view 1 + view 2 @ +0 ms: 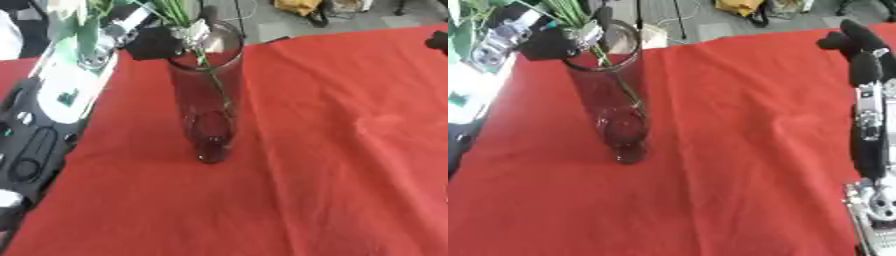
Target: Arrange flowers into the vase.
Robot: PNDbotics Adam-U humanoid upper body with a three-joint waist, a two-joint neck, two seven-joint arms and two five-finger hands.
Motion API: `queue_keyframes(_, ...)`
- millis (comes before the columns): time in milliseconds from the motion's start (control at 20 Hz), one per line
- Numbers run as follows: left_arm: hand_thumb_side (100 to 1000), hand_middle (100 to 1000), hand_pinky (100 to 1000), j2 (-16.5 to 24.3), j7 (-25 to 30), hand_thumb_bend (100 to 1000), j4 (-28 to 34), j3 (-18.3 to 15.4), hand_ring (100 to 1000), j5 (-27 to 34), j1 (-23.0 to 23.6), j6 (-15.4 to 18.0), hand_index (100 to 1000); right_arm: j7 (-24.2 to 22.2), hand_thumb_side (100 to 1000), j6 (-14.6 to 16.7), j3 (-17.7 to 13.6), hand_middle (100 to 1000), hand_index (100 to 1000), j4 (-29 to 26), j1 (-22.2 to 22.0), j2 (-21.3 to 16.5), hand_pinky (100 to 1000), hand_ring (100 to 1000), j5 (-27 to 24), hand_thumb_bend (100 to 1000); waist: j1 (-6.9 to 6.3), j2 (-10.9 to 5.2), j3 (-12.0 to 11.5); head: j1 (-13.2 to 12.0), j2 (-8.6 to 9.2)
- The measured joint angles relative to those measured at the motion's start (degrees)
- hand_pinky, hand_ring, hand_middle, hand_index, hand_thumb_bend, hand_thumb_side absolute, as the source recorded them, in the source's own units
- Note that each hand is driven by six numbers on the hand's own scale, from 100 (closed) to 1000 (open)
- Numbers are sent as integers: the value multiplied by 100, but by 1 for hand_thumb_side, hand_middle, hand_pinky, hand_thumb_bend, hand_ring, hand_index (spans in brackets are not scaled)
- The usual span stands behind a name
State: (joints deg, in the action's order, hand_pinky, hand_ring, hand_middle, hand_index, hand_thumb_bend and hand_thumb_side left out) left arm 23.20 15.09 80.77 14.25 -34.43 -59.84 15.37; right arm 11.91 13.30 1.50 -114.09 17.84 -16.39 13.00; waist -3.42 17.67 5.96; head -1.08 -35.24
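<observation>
Far left: my left arm (pixel 52 115) runs up the edge of the red tabletop (pixel 350 165) toward the vase mouth. My left hand (pixel 153 42) shows only as a dark mass behind the rim, at the flower stems (pixel 178 11); I cannot tell how its fingers stand, nor whether they hold the stems.

Centre-left: the vase (pixel 208 107), a tall clear glass cylinder, stands upright on the cloth. The stems rise out of its mouth toward the top edge of the view; one thin stem (pixel 217 85) continues down inside the glass. A pale patch sits on the stems just at the rim; I cannot make out what it is. A whitish bloom is partly in view at the top left.

Centre to right: bare, slightly creased cloth.

Far right: my right hand (pixel 852 42) hangs near the far edge of the tabletop, well apart from the vase, fingers curled, holding nothing.

Handling, as I judge it: the stems are light, thin and bendable, so they are best taken low, close above the rim, and guided straight down. The vase is rigid, smooth and breakable, and being tall and narrow it would tip under a sideways push near the mouth; if steadied, it should be held round its lower body.
</observation>
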Motion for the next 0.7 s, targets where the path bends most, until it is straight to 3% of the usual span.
queue_keyframes(150, 1000, 792, 608, 2, 151, 100, -14, 0, 784, -21, -14, -42, 869, -5, 991, -3, 16, 708, 898, 0, -11, 0, 969, 887, -3, 100, -1, -7, 0, 0, 0)
queue_keyframes(450, 1000, 852, 681, 25, 517, 100, -45, -45, 845, 11, -42, -100, 932, -26, 992, -23, 29, 708, 898, 0, -24, 0, 970, 888, -5, 100, -1, -53, -11, -2, 0)
queue_keyframes(700, 1000, 925, 806, 48, 847, 100, -45, -128, 941, 170, -104, -159, 998, -44, 993, -39, 31, 707, 898, 0, -28, 0, 970, 888, -8, 100, -1, -66, -14, -4, 0)
